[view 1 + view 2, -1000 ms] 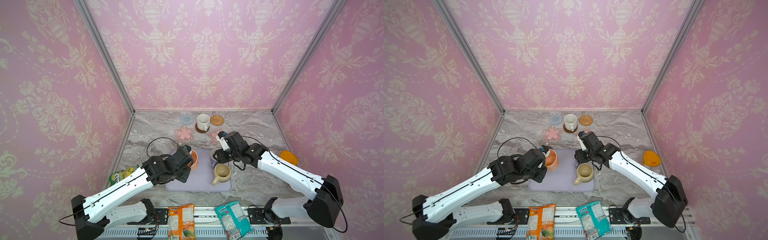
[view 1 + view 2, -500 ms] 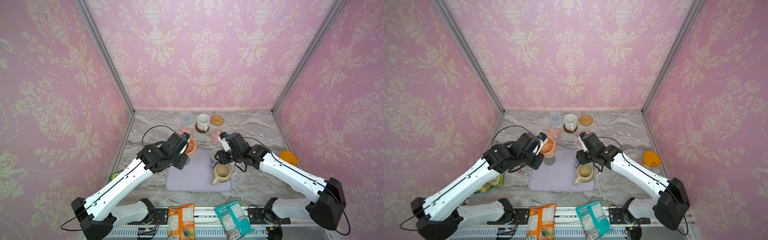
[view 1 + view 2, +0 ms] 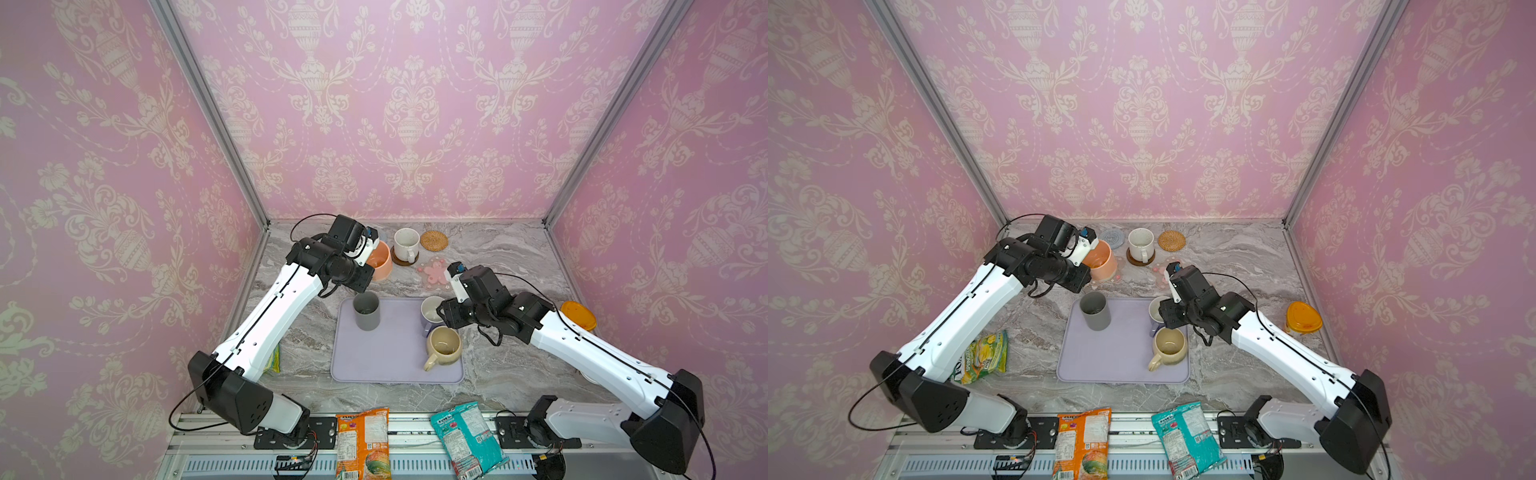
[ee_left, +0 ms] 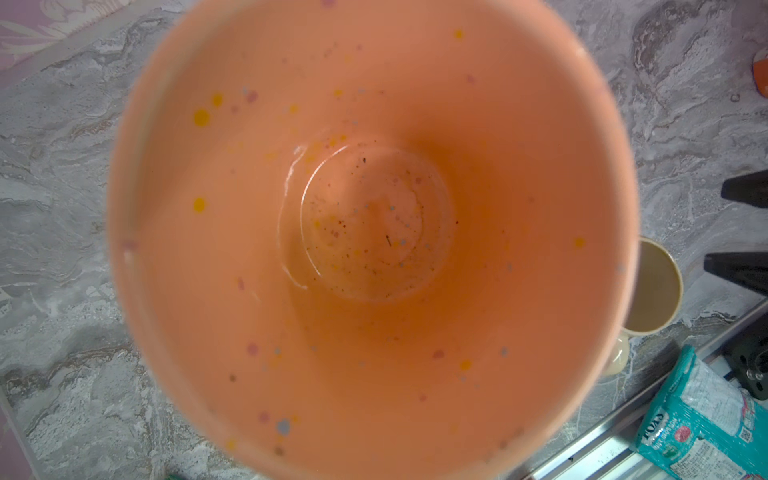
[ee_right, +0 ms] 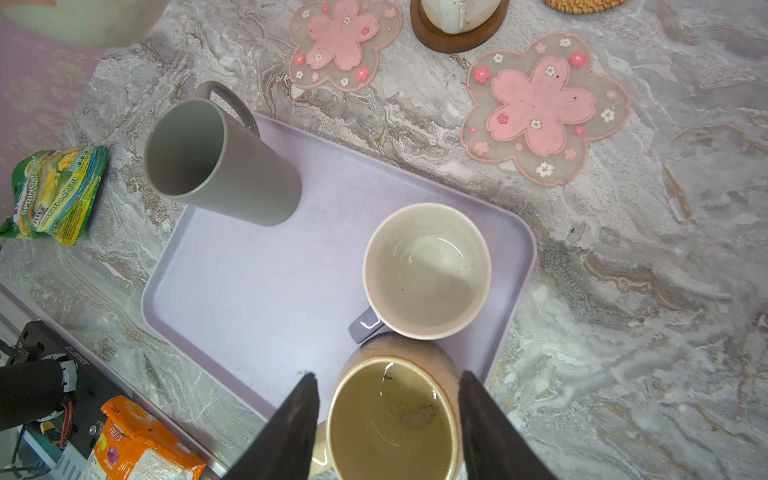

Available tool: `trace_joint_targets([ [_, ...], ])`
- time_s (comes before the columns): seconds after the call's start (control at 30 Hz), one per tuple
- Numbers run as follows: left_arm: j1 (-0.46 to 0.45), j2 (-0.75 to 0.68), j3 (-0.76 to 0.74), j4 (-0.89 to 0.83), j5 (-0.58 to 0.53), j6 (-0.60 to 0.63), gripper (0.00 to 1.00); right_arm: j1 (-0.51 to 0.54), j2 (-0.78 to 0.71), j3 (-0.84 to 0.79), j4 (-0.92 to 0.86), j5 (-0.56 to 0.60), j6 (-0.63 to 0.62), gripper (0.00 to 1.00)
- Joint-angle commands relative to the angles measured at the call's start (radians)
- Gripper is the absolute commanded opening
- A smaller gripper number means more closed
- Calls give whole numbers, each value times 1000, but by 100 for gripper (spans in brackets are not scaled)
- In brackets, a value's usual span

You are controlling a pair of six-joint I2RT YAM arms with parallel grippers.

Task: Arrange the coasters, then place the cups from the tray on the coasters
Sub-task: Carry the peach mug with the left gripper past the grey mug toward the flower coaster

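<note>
Three cups stand on the lavender tray [image 3: 395, 374] in both top views: tall grey cup [image 3: 366, 311], lavender mug [image 3: 428, 309] and beige mug [image 3: 444, 345]. The left gripper [image 3: 372, 254] clamps the peach-orange mug [image 3: 381, 262] beside the white speckled mug [image 3: 406, 244], which sits on the wooden coaster [image 3: 405, 262].

Left wrist: the peach-orange mug's speckled inside holds nothing.

Right wrist: the right gripper [image 5: 387, 373] is parted, with the beige mug below its jaws. The pink flower coaster [image 5: 345, 45] lies bare.

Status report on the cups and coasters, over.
Left gripper shut on peach-orange speckled cup, beyond the flat lavender tray. Right gripper open above beige-yellow mug. Pink flower-shaped coasters bare, nothing in the way.
</note>
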State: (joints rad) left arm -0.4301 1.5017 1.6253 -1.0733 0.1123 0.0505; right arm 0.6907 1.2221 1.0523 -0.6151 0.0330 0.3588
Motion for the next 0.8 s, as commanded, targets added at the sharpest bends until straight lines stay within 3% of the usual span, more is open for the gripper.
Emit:
trace_joint_targets([
  [0.0, 32, 41, 105, 22, 65, 114, 0, -9, -4, 40, -23, 25, -31, 56],
  [0.43, 166, 255, 266, 33, 146, 232, 0, -22, 16, 63, -22, 38, -33, 56],
  [0.77, 228, 444, 350, 1, 107, 357, 0, -31, 62, 89, -20, 34, -32, 56],
])
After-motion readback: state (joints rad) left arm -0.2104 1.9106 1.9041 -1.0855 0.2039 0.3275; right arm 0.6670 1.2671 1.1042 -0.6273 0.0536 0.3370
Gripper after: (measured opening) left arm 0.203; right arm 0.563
